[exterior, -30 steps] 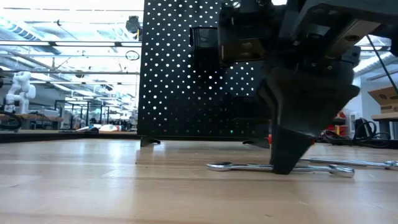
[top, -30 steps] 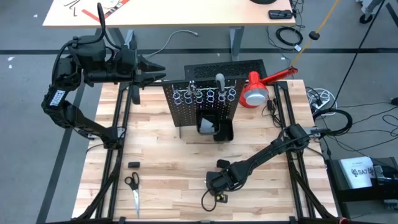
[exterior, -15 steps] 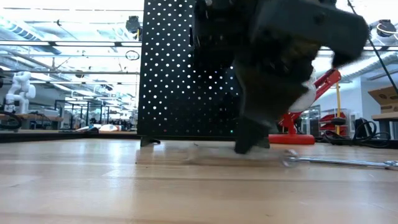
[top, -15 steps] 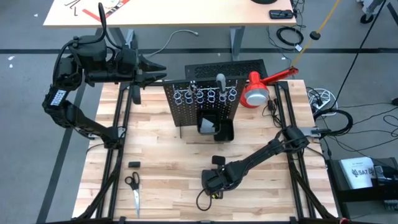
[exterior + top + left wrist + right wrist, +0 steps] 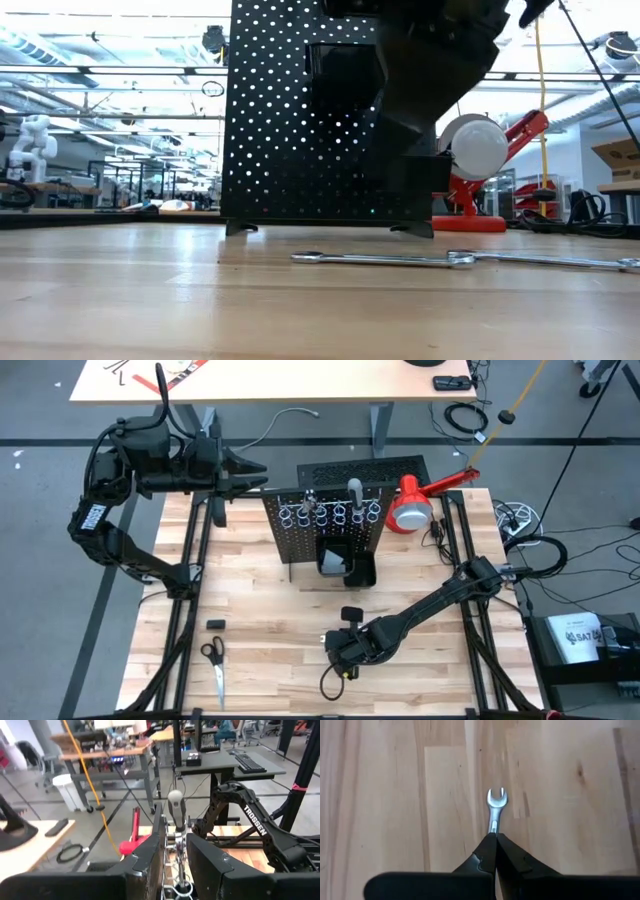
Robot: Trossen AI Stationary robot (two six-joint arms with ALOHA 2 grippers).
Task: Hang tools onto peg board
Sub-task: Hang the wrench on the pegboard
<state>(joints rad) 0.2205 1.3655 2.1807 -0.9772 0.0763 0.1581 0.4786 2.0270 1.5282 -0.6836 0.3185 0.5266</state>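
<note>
thin silver wrench [image 5: 495,810], open-ended jaw, flat on wood table [image 5: 380,795].

My right arm reaches low across the bench, and its gripper [image 5: 495,840] has its fingers [image 5: 485,851] pressed tight together. My left arm waits up at the back, its gripper [image 5: 174,851] held level with fingers a little apart.
</note>
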